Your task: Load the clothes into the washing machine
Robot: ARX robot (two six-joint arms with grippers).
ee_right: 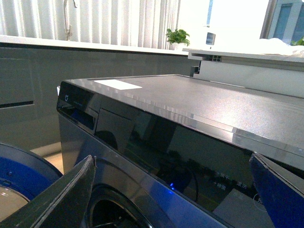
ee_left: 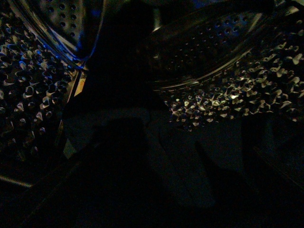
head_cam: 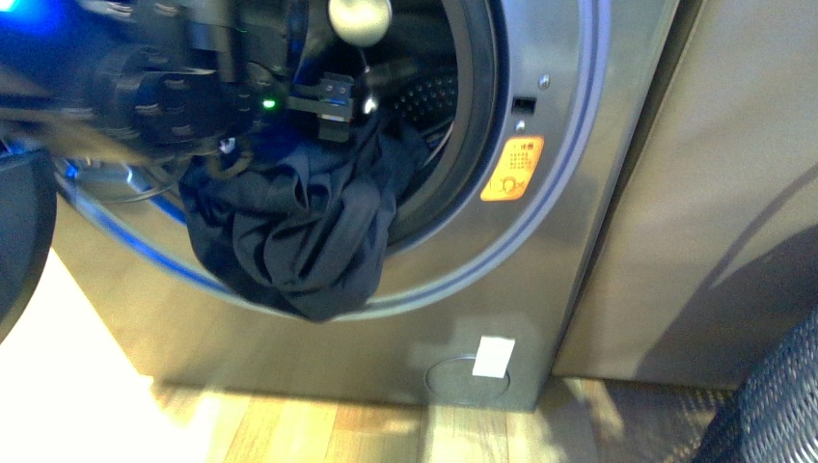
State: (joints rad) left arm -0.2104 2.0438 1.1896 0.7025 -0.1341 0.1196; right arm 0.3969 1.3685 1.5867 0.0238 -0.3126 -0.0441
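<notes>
The washing machine is a silver-grey front loader with its round porthole open and an orange sticker beside the rim. The clothes, a crumpled navy-blue bundle, hang over the lower porthole rim, partly inside and partly outside. My left arm reaches into the opening above them. Its jaws are open but hidden in the front view. The left wrist view is dim: perforated steel drum and dark fabric below. My right gripper stands open and empty before the washer's dark control panel.
A plain grey-brown cabinet adjoins the washer's right side. A dark woven basket sits at the lower right on the wooden floor. The open door with its blue rim stands to the left. A counter with tap lies behind.
</notes>
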